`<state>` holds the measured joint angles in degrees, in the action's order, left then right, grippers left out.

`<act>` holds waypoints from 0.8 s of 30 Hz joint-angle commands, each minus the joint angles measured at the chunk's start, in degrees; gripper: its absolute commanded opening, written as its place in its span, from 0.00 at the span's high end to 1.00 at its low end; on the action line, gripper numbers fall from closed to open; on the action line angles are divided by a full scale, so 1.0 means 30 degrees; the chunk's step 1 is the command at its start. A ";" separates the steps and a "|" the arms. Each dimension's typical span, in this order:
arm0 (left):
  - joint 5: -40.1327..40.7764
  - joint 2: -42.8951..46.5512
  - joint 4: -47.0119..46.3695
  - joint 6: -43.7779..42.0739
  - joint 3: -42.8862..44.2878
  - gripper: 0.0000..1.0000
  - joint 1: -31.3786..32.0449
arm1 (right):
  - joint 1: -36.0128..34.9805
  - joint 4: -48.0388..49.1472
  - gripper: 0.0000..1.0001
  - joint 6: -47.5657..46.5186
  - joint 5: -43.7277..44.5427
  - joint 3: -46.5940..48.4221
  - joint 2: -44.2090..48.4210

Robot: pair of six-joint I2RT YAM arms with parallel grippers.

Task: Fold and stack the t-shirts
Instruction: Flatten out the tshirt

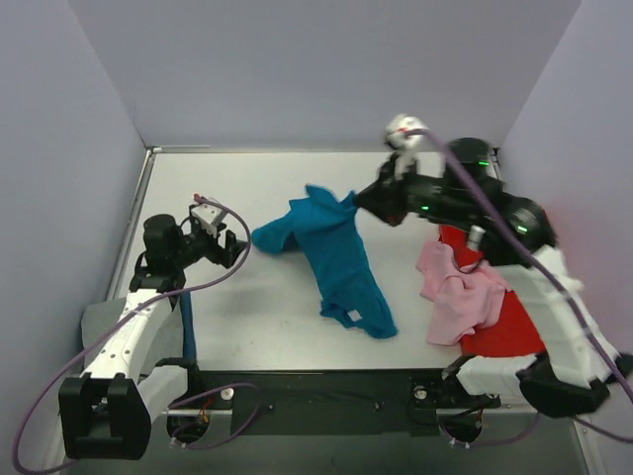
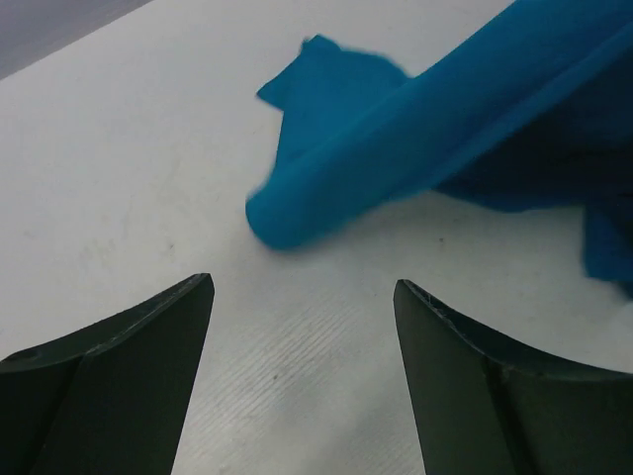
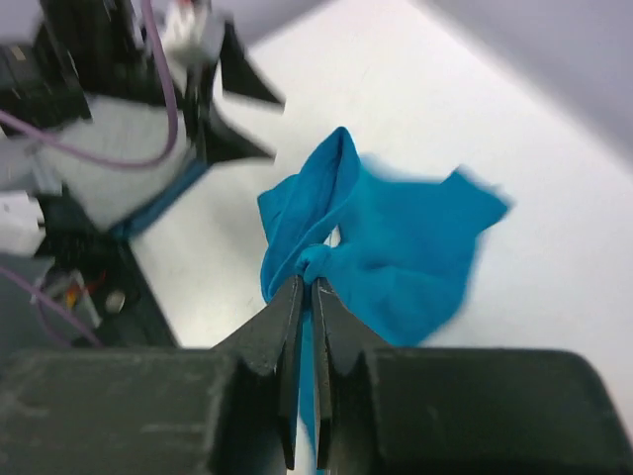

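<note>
- The top view alone shows the pale pink t-shirt (image 1: 457,297). It is crumpled and draped over the left rim of the red tray (image 1: 514,332) at the table's right side, under the right arm. Neither wrist view catches it.
- The teal-blue t-shirt (image 1: 336,262) sits mid-table and is strung out. One end lies flat toward the near edge with a small white tag (image 1: 353,317) showing, a sleeve reaches left, and the upper corner is lifted off the surface.
- The right wrist view gives the grip detail that the top view hides. The right gripper (image 3: 307,285) has its jaws pressed together, pinching a bunched fold of the teal shirt. Cloth hangs from the tips down to the table.
- The left wrist view shows the left gripper (image 2: 302,297) spread wide with nothing between the fingers (image 2: 148,366). The rolled sleeve end lies just ahead of the tips, apart from them.
- The right wrist view also shows the left gripper beyond the shirt, pointing at it.
- Room to move: the bare white table (image 1: 247,178) is open behind and left of the teal shirt, and between the shirt and the near edge. The pale walls (image 1: 326,69) close in at the back and on both sides. The pink shirt and tray are near the teal shirt's right side, not touching it.
- Materials: both shirts are soft matte cloth, the teal one folded into tubes and creases. The tray is smooth red plastic. The fingers are dark, hard and wedge-shaped. The tabletop is white with a fine grain.
</note>
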<state>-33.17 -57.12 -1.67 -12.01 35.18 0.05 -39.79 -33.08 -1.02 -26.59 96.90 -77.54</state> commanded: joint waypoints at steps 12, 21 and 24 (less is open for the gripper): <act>-0.2864 -0.1175 0.4481 -0.5339 0.3303 0.17 0.5803 | 0.6848 0.0185 1.00 0.1597 -0.0865 -0.5228 0.5401; -0.1193 -0.2666 0.3724 -0.3118 0.2603 0.30 1.2361 | 0.8313 0.1650 1.00 0.2916 0.0311 -0.8013 0.2031; 0.0298 -0.3629 0.1331 -0.2067 0.1899 0.15 1.4773 | 0.8371 0.2498 1.00 0.3297 0.0191 -0.8364 0.1618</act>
<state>-36.47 -65.25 9.50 -22.96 42.70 36.64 -14.61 -31.24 6.22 -25.30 71.90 -73.08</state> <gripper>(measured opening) 0.768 0.009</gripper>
